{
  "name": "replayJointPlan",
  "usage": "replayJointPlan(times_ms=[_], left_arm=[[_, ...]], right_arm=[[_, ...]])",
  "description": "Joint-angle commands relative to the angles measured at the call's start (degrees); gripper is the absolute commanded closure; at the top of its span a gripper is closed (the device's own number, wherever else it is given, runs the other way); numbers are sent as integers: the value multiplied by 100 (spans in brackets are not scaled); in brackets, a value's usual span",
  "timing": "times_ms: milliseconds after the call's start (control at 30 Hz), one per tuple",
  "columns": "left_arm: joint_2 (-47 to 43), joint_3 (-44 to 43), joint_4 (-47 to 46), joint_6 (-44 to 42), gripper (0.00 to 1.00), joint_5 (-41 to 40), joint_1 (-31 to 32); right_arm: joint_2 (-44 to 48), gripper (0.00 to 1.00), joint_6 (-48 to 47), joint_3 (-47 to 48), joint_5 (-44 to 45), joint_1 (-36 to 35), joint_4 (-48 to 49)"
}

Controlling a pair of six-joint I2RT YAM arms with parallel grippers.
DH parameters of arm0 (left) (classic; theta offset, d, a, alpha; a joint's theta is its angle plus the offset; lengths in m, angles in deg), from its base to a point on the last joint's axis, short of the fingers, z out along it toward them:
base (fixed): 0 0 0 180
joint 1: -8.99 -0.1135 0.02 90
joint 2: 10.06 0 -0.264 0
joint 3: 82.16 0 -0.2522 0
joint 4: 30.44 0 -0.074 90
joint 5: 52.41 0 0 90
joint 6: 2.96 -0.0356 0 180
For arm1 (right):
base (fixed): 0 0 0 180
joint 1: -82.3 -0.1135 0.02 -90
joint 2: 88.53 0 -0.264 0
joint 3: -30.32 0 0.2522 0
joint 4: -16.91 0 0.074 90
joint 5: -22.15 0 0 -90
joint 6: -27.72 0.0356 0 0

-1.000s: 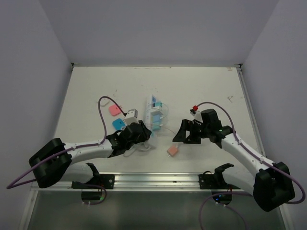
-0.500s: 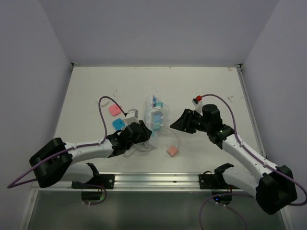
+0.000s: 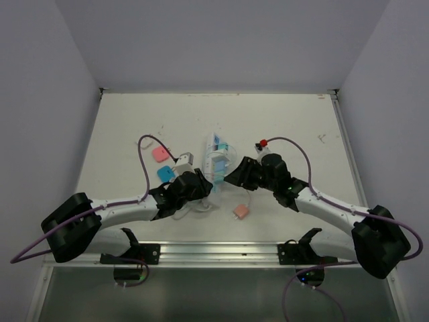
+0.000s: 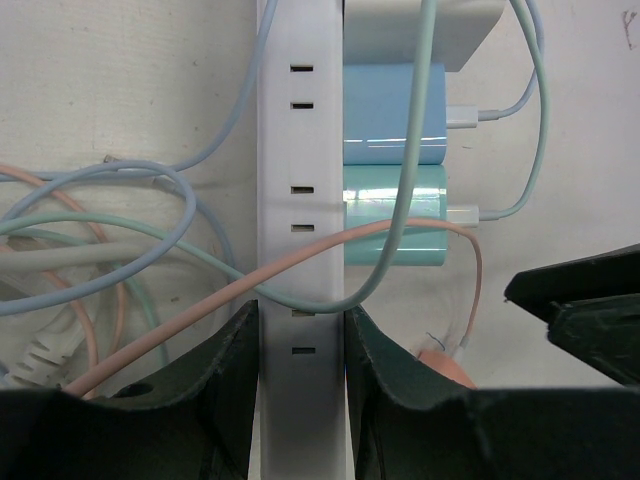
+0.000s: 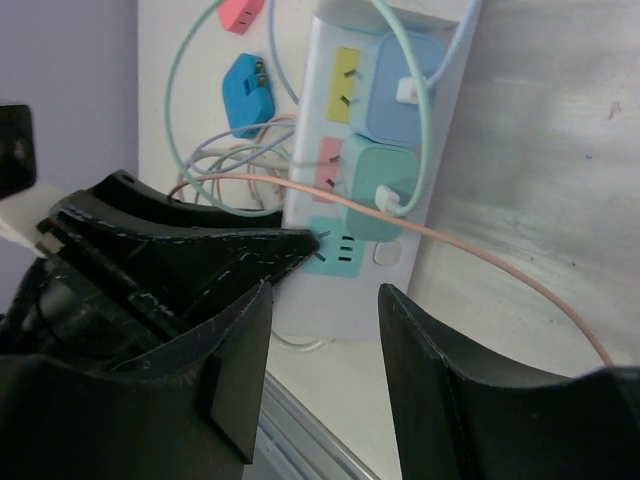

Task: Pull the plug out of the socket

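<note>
The socket (image 3: pixel 216 163) lies near the middle of the table (image 3: pixel 288 121) in my top view, its long axis running up and down the frame. In the left wrist view the socket (image 4: pixel 300 150) is a white vertical bar left of centre, with slot pairs down its face. Two cubes sit plugged into its right side, one above the other and touching: the blue plug (image 4: pixel 393 115) and, just below it, the mint plug (image 4: pixel 393 215). A white adapter (image 4: pixel 420 30) sits above them at the top edge. In the right wrist view the socket (image 5: pixel 440 150) slants across the upper centre, with the blue plug (image 5: pixel 403 90) and mint plug (image 5: pixel 372 185) on it beside yellow, pink and teal outlet faces.

The left gripper (image 4: pixel 302 340) is clamped on the lower end of the socket, one dark finger pressed against each long side. From above, the left gripper (image 3: pixel 200 184) sits at the strip's lower left. The right gripper (image 5: pixel 325 300) has its fingers spread apart with nothing between them, and the strip's lower end shows in the gap. In the top view the right gripper (image 3: pixel 239 174) is just right of the socket.

A salmon cable (image 4: pixel 200 320) crosses the strip diagonally, and a mint cable (image 4: pixel 415 150) drapes over both cubes. Loose on the table I see a pink plug (image 3: pixel 159 153) and a blue loose plug (image 3: pixel 165 174) left of the strip, and an orange plug (image 3: pixel 240 210) at lower right
</note>
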Motion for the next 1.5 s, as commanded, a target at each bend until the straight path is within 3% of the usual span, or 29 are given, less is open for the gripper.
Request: replayJointPlan(times_ms=[0,133,500,933,1233,1367,1467], left_arm=[[69,-21,109,-43,100,109,12],[69,-12,117,-25,100,126,12],[69,-12,152,10,100,144,12],[60,32,179,115,100,127,12],[148,23,433,317,100,65,12],[174,-12,670,615,100,-49,12],[210,-39,1134,1001,100,-242,12]], right_arm=[[-194,49,401,-193,675,-163,603],[-572,44,499,-228,851,-339,840],[-1311,40,683,-97,1229,-576,1701],[-2032,47,824,71,1476,-620,2484],[-1918,69,701,114,1493,-621,2528],[-1909,90,701,71,1519,-621,2563],[-1839,100,701,-26,1580,-621,2616]])
